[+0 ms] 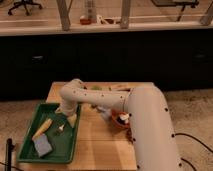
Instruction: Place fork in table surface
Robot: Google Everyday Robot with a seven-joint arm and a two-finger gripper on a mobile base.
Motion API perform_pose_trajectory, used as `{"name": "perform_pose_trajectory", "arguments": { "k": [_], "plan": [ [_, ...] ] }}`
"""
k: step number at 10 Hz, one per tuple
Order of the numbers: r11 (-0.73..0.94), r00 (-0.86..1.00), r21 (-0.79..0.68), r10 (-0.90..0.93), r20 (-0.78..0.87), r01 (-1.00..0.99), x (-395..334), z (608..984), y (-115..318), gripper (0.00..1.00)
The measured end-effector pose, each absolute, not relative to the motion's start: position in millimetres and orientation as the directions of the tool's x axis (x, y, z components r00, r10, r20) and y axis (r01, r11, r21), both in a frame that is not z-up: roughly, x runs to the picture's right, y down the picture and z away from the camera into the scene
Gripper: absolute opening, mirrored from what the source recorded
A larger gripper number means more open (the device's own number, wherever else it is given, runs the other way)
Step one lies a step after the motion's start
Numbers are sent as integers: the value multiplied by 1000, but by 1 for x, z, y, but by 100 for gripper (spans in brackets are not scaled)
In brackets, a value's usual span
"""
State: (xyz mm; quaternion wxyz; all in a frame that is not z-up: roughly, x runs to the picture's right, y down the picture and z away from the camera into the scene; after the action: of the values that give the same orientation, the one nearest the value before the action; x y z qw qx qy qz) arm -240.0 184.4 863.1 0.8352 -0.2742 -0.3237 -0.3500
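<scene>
My white arm reaches left across the wooden table (95, 145), and its gripper (69, 119) hangs over the right edge of a green tray (30, 150). A small pale utensil that looks like the fork (61, 128) lies in the tray just below and left of the gripper. I cannot tell whether the gripper touches it.
The tray also holds a yellow object (42, 128) and a grey-blue sponge (42, 146). A red bowl (120, 120) sits mid-table beside my arm. A dark counter runs along the back. A thin black post (9, 150) stands at the left.
</scene>
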Motion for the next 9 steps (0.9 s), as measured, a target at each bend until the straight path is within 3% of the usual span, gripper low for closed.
{"name": "perform_pose_trajectory", "arguments": {
  "k": [6, 7, 9],
  "plan": [
    [620, 566, -253, -378, 733, 743, -235, 866, 185, 11],
    [622, 568, -254, -377, 732, 740, -233, 866, 183, 3],
    [618, 564, -252, -380, 733, 744, -234, 865, 184, 0]
  ]
}}
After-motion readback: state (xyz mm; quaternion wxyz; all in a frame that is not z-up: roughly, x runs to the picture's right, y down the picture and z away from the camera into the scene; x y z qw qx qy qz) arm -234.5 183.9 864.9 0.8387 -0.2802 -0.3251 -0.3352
